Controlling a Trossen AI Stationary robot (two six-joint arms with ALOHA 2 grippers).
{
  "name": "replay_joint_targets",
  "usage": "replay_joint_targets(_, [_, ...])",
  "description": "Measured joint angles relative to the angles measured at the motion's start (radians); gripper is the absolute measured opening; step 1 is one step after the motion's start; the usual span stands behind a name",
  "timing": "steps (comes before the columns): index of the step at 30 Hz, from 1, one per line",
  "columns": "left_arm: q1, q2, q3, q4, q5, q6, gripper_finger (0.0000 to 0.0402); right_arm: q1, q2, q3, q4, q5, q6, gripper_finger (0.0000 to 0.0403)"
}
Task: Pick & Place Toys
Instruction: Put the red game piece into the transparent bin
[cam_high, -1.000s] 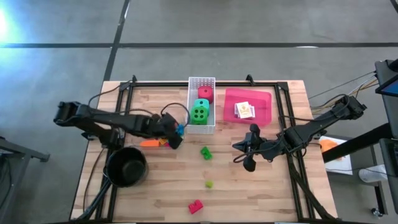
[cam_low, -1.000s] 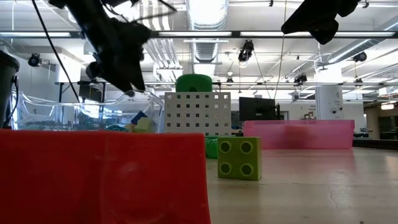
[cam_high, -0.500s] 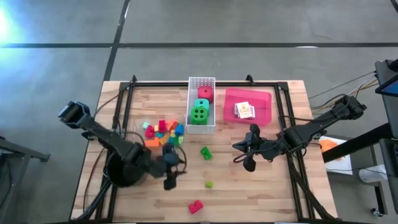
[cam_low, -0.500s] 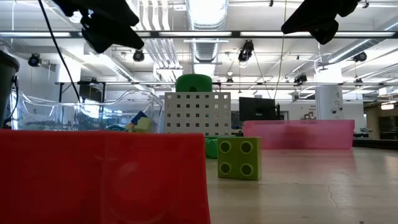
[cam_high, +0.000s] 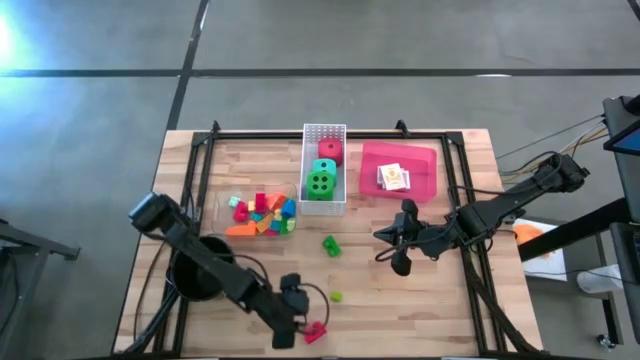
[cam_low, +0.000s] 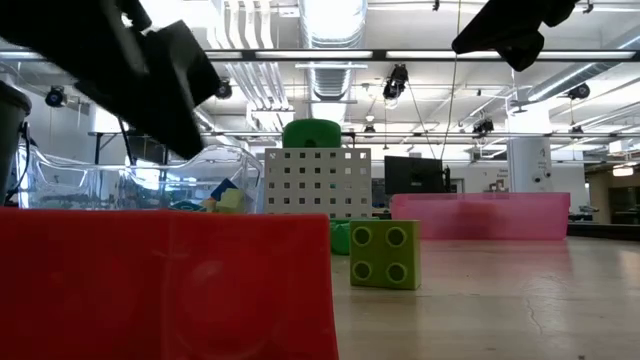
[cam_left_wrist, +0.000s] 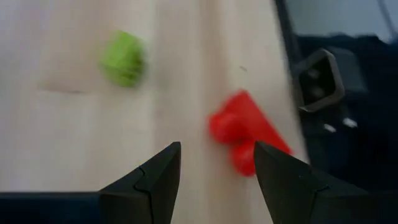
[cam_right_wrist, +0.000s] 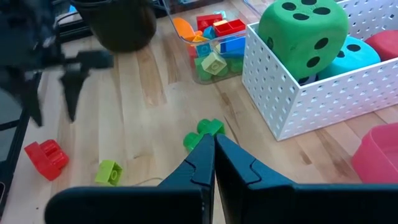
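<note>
A red brick (cam_high: 315, 332) lies near the table's front edge, filling the foreground of the low view (cam_low: 165, 285). My left gripper (cam_high: 295, 333) is low beside it and open (cam_left_wrist: 217, 167); the brick (cam_left_wrist: 245, 137) lies just ahead of the fingertips, close to one of them, and I cannot tell whether it touches. A small green brick (cam_high: 336, 296) and a larger green brick (cam_high: 330, 245) lie loose mid-table. My right gripper (cam_high: 400, 262) hangs shut (cam_right_wrist: 213, 149) and holds nothing, right of centre. More bricks fill a clear container (cam_high: 260, 213).
A white perforated basket (cam_high: 324, 133) at the back centre holds green, teal and red dice. The pink tray (cam_high: 425, 165) to its right holds a card pack (cam_high: 395, 178). A black pot (cam_high: 195, 280) stands at the front left, partly under my left arm.
My left gripper has swung from above the clear container of bricks toward the table's near edge and down, ending beside the red brick. It has rolled on the way. The bricks in the container show again.
</note>
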Motion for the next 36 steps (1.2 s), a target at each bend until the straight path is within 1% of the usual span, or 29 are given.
replay_joint_targets(3, [-0.002,0.046,0.046,-0.008,0.070,-0.017,0.0206,0.000,0.000,0.000,0.002,0.000,0.000,0.0008])
replay_joint_targets(5, [-0.005,0.068,0.070,-0.007,0.086,-0.059,0.0206,0.000,0.000,0.000,0.003,0.000,0.000,0.0008])
replay_joint_targets(10, [-0.010,0.100,0.111,-0.024,0.093,-0.156,0.0206,0.000,0.000,0.000,0.007,0.000,0.000,0.0008])
replay_joint_targets(15, [-0.013,0.135,0.124,-0.034,0.092,-0.259,0.0206,0.000,0.000,0.000,0.008,0.000,0.000,0.0008])
replay_joint_targets(20, [-0.023,0.174,0.170,-0.038,0.064,-0.265,0.0206,0.000,0.000,0.000,0.011,0.000,0.000,0.0008])
replay_joint_targets(23, [-0.031,0.197,0.206,-0.104,0.038,-0.263,0.0206,0.000,0.000,0.000,0.011,0.000,0.000,0.0008])
replay_joint_targets(27, [-0.042,0.220,0.240,-0.129,0.019,-0.264,0.0206,0.000,0.000,0.000,0.013,0.000,0.000,0.0008])
replay_joint_targets(36, [-0.058,0.225,0.242,-0.111,0.013,-0.268,0.0206,0.000,0.000,0.000,0.013,0.000,0.000,0.0008])
